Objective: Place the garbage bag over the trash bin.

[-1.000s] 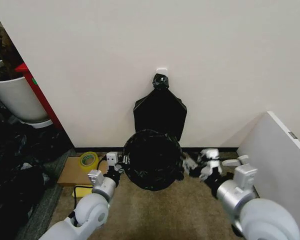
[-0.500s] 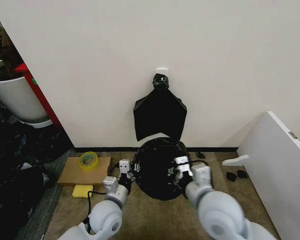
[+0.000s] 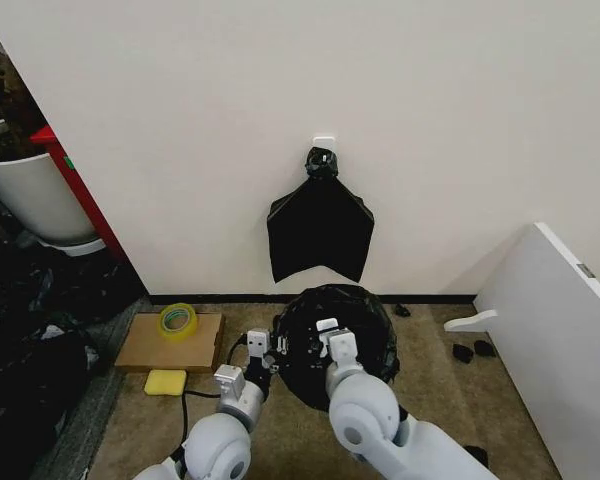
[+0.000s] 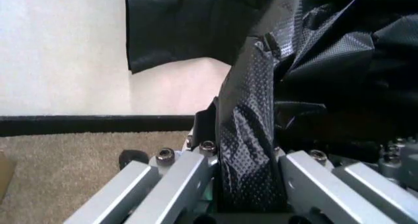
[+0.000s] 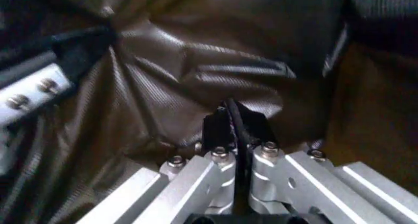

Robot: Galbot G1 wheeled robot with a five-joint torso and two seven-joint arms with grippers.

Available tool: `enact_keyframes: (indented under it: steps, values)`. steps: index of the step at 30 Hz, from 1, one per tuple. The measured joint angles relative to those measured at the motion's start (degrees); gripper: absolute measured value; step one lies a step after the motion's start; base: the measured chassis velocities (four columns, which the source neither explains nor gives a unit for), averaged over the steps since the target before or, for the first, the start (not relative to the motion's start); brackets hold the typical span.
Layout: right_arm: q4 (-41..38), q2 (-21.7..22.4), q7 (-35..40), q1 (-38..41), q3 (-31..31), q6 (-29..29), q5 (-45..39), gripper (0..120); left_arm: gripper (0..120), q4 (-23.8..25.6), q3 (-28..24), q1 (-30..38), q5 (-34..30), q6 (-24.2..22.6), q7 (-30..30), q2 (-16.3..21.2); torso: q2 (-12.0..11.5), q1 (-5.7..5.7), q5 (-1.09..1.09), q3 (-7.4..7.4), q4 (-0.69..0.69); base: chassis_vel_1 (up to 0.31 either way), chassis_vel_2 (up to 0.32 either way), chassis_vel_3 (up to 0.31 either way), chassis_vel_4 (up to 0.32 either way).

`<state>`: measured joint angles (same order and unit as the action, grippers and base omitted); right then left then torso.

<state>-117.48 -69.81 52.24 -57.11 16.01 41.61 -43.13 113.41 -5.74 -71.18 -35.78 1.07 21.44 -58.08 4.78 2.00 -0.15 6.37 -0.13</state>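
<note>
Head view, left to right: a yellow tape roll [image 3: 177, 320] on flat cardboard [image 3: 170, 342] lies well apart; the left gripper [image 3: 259, 347] is clamped on a fold of the thin, glossy, crinkled black garbage bag [image 3: 355, 320], and the right gripper [image 3: 331, 338] is shut on nothing inside the bag's opening. The bag covers the trash bin, which is hidden beneath it, directly ahead of both grippers near the wall [image 3: 280, 90]. Open carpet [image 3: 435, 410] gives room rightward before the white panel [image 3: 560, 330].

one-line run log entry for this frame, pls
stage: bagging bin | left gripper: shut on garbage bag | right gripper: shut, empty, inside garbage bag | trash bin: hidden under bag | site: carpet by wall
</note>
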Motion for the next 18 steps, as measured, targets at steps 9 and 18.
enact_keyframes:
  steps: [9,18]
  values:
    - [5.14,-2.60,-1.30,1.56,0.75,-1.68,1.76,0,1,1.65,0.79,-1.20,-0.32,0.39,-1.03,0.90,0.00,0.00,0.00,0.00,0.00,0.000,0.000,0.000,0.000]
    - [12.38,-3.79,0.23,3.49,0.62,-1.12,2.04,0,1,2.64,1.41,-2.29,-0.28,0.83,-1.62,1.04,-0.01,0.00,0.00,0.00,0.00,0.000,0.000,0.000,0.000]
